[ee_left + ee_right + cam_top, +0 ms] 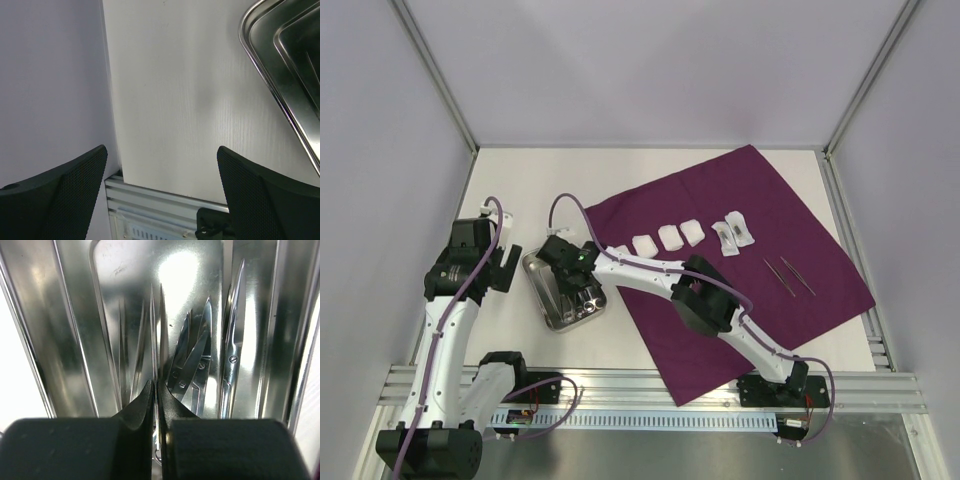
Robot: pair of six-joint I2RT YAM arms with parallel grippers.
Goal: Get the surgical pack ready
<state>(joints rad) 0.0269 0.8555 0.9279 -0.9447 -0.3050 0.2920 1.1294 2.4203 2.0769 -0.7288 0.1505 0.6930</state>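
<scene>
Right fingers (pixel 142 407) are pressed shut, down inside the tray (pixel 60 320). Thin steel prongs (pixel 156 325) run out from their tips; can't tell if pinched. Scissors (pixel 232 350) and other blades lie in the tray just right of them. Left fingers (pixel 65 200) are spread wide, holding nothing, over bare bench (pixel 175 100) left of the tray. Purple cloth (pixel 770 200) lies flat on the right, tray just beside its left edge. Gauze pads (pixel 670 236) sit in a row on the cloth, two slim instruments (pixel 788 275) to their right.

white table (pixel 650 170), pale lavender walls (pixel 380 150)
</scene>
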